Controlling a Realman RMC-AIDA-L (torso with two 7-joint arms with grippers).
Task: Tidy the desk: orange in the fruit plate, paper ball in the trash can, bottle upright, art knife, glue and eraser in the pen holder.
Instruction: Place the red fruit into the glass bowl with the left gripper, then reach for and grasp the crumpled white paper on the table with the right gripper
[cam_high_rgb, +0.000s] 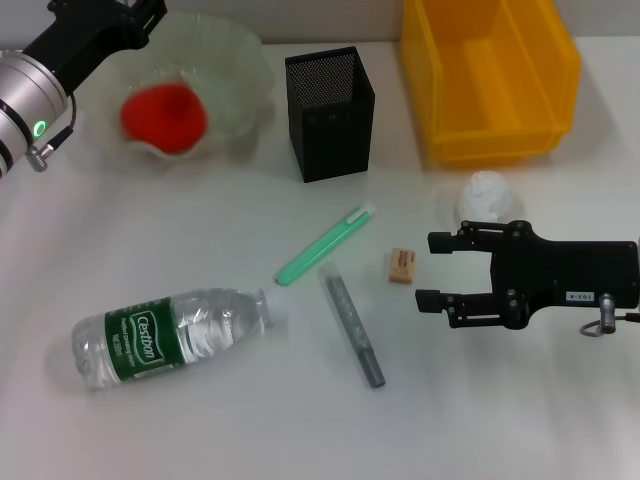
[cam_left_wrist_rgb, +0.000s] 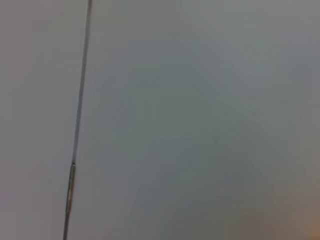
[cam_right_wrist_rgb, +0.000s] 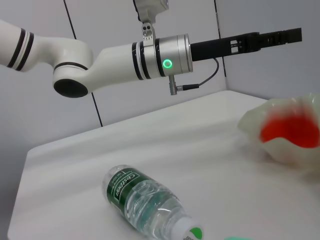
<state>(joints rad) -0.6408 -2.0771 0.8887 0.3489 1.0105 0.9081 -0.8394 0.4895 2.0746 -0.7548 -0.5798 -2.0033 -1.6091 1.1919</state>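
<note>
Counting done: I see only the orange (cam_high_rgb: 163, 117) in the plate (cam_high_rgb: 245, 70).
Left: paper ball (cam_high_rgb: 489, 196), bottle (cam_high_rgb: 175, 334), eraser (cam_high_rgb: 402, 266).
Right gripper (cam_high_rgb: 432, 270): wide, empty.
Left gripper: cannot tell.

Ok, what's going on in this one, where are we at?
A two-armed robot is tidying a desk. The orange already sits in the fruit plate, and the left gripper is raised above it. The right gripper hovers low with its jaws open, facing the eraser and holding nothing. The paper ball lies on the table beside the trash can. The bottle lies on its side. The green art knife and grey glue stick are outside the pen holder.
</note>
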